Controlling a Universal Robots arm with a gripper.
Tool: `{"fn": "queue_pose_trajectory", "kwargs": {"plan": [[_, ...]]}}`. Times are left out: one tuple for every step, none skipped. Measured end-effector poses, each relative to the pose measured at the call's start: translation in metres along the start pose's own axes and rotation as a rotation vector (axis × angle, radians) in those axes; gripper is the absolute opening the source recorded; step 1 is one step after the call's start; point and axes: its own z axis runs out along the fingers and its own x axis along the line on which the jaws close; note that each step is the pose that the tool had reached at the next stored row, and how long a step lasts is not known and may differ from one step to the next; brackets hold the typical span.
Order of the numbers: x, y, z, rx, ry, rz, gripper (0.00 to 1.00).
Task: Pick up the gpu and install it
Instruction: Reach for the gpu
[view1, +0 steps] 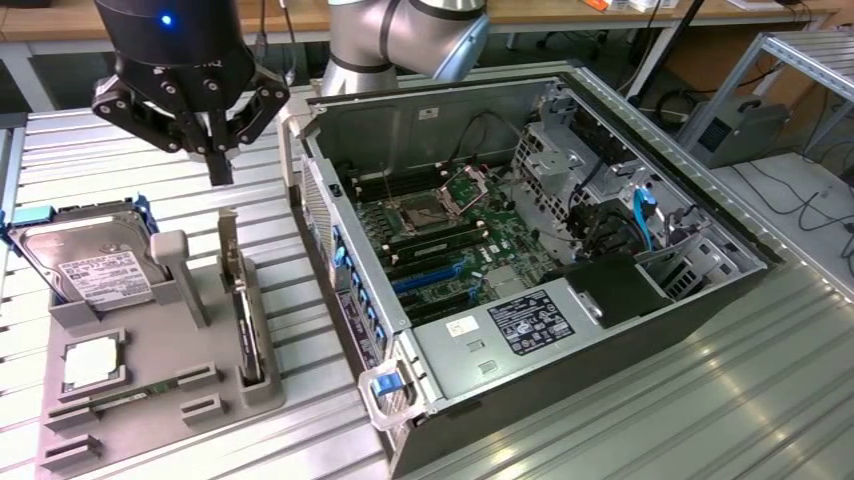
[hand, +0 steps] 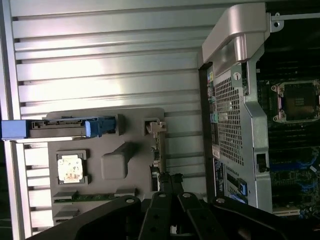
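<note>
The gpu (view1: 246, 320) stands on its long edge in a slot of the grey parts holder (view1: 150, 345), a thin dark card with a pale bracket at its far end. My gripper (view1: 220, 176) hangs above that far end, fingers pointing down, shut and empty, clear of the card. In the wrist view the gpu (hand: 156, 150) appears edge-on just beyond my gripper (hand: 169, 180). The open computer case (view1: 534, 260) lies beside the holder at the exterior view's right, motherboard and blue slots exposed.
On the holder (hand: 135, 165) also rest a silver hard drive (view1: 87, 268) in a blue-edged frame, a square processor chip (view1: 91, 362) and a green memory stick (view1: 134, 400). The case's rear wall (hand: 235, 115) rises close to the gpu. Ribbed metal tabletop (hand: 100, 65) surrounds everything.
</note>
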Motion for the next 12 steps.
{"fn": "queue_pose_trajectory", "kwargs": {"plan": [[0.000, -0.0016, -0.0001, -0.0001, 0.0001, 0.000, 0.11], [0.000, -0.0050, -0.0003, -0.0007, 0.0001, 0.000, 0.11], [0.000, -0.0067, -0.0003, -0.0012, 0.0001, 0.000, 0.11], [0.000, -0.0084, -0.0004, -0.0017, 0.0002, 0.000, 0.11], [0.000, -0.0102, -0.0005, -0.0022, 0.0001, 0.000, 0.11], [0.000, -0.0121, -0.0005, -0.0026, 0.0001, 0.000, 0.11], [0.000, -0.0142, -0.0007, -0.0028, 0.0002, 0.000, 0.11], [0.000, -0.0162, -0.0008, -0.0030, 0.0003, 0.000, 0.11], [0.000, -0.0181, -0.0010, -0.0031, 0.0004, 0.000, 0.11], [0.000, -0.0199, -0.0010, -0.0034, 0.0004, 0.000, 0.11], [0.000, -0.0233, -0.0011, -0.0038, 0.0003, 0.000, 0.11], [0.000, -0.0270, -0.0013, -0.0039, 0.0003, 0.000, 0.11]]}}
